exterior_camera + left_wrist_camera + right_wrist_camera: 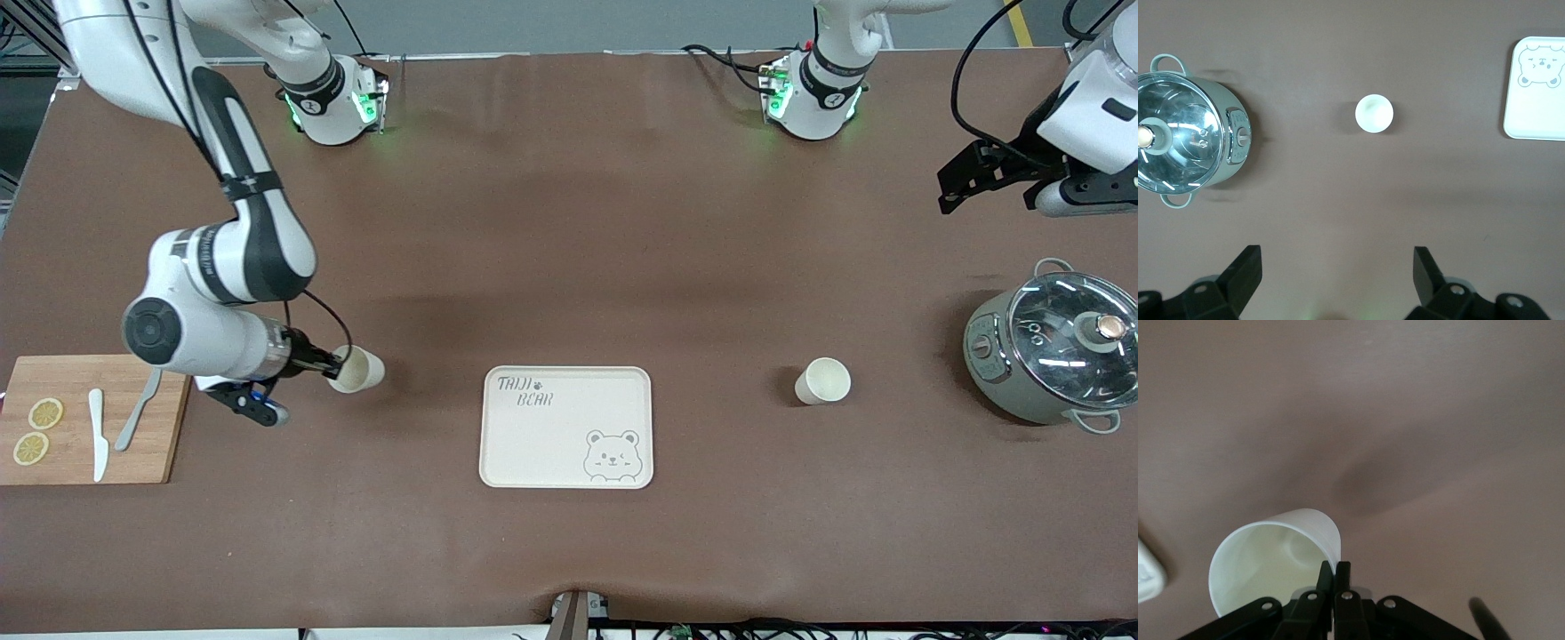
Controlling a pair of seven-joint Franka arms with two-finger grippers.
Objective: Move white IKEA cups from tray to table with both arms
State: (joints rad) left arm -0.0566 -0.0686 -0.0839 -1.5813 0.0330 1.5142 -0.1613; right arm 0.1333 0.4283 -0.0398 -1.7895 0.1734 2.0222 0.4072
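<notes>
the right gripper [331, 364] is pinched tight on the rim of one cup [357, 370], one finger inside the wall and one outside, holding it over the table [569, 222] between the cutting board [89, 422] and the tray [566, 427]. the cup hangs tilted, its mouth toward the gripper and its base pointing toward the tray, so by my reading the coming move is sideways, away from the tray, with the axis brought upright before letting go. the left gripper [996, 182] waits with its fingers spread wide and nothing between them, up over the left arm's end of the table, above the pot [1053, 356]. the second cup [822, 381] stands upright on the table between the tray and the pot, apart from both. count: two cups, one tray with nothing on it, one pot, one board carrying two lemon slices, a white knife and a spoon-like tool.
</notes>
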